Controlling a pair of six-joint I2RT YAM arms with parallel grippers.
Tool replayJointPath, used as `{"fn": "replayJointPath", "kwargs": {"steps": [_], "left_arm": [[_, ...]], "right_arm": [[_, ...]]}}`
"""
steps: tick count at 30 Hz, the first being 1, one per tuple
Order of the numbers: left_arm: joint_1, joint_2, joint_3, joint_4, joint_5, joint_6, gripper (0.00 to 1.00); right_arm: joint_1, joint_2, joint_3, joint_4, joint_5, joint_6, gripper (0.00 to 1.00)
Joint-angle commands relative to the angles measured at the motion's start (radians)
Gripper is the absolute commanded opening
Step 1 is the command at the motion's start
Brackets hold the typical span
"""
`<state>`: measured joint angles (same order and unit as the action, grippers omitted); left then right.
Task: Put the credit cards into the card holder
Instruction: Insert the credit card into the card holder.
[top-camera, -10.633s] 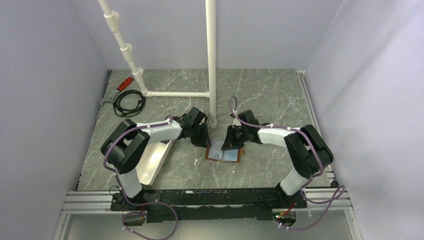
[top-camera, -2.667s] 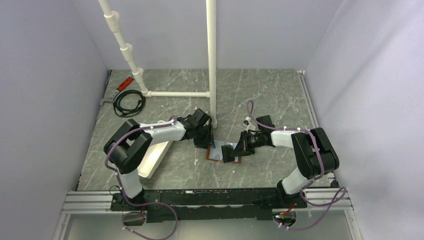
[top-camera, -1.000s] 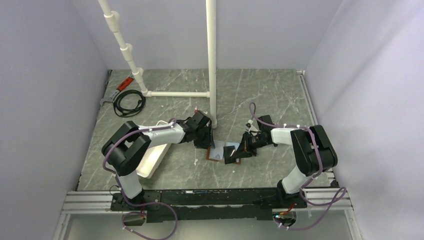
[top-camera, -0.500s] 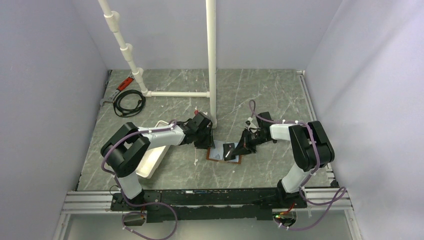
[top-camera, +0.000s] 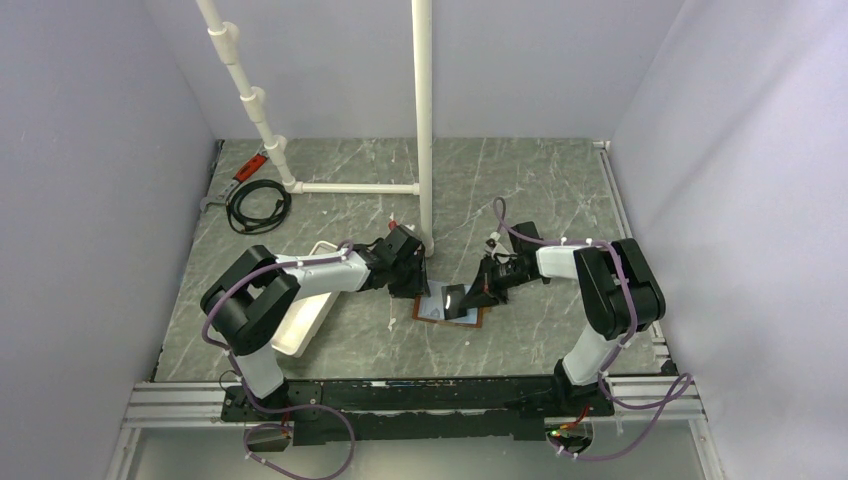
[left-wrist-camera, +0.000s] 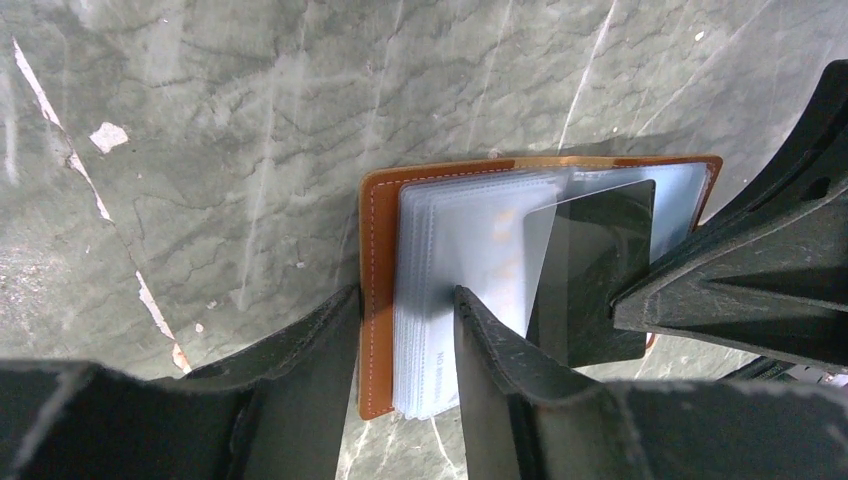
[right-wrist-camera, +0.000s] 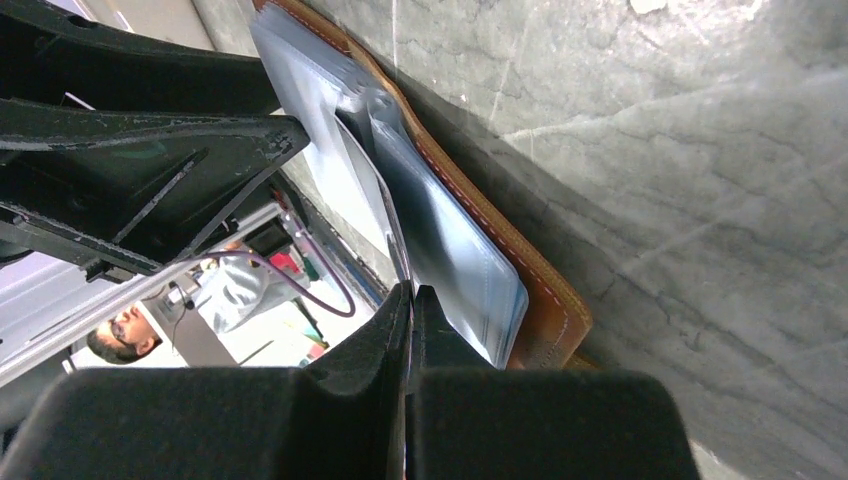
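Grey marbled stone forms the table, boxed in by pale lilac walls, with a white pipe standing upright behind the work. The card holder lies open and flat near the middle of the table, brown cover down, its stack of clear sleeves facing up.

The left end effector stands about half open and straddles the holder's left edge. One finger sits just outside the brown border and the other rests on the sleeves. Judging by that placement, it is there to pin the holder so it cannot slide while something is pushed in from the opposite side. It does not appear to be clamping anything.

The right end effector is pinched shut on one dark credit card, gripped by its far end so that the free end leads. The card lies low and nearly flat over the right part of the sleeves, and its leading edge looks to be working between two of them. That shallow angle suits a slot that opens sideways. Whether the edge is truly inside a pocket cannot be told.

A white tray lies beside the left arm, and no other card can be made out.
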<state>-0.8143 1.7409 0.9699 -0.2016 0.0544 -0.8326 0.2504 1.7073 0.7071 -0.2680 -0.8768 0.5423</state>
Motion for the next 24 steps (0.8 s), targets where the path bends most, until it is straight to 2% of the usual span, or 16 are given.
{"fn": "replayJointPath", "kwargs": {"steps": [1, 9, 24], "left_arm": [[-0.029, 0.045, -0.059, -0.11, 0.01, 0.007, 0.47], [-0.006, 0.041, -0.085, -0.07, 0.084, -0.014, 0.45], [-0.006, 0.033, -0.12, -0.016, 0.127, -0.054, 0.44]], "right_arm": [[0.006, -0.01, 0.009, 0.013, 0.051, -0.031, 0.0], [0.006, -0.02, -0.058, 0.205, 0.032, 0.037, 0.0], [0.016, -0.063, -0.161, 0.405, 0.058, 0.162, 0.0]]}}
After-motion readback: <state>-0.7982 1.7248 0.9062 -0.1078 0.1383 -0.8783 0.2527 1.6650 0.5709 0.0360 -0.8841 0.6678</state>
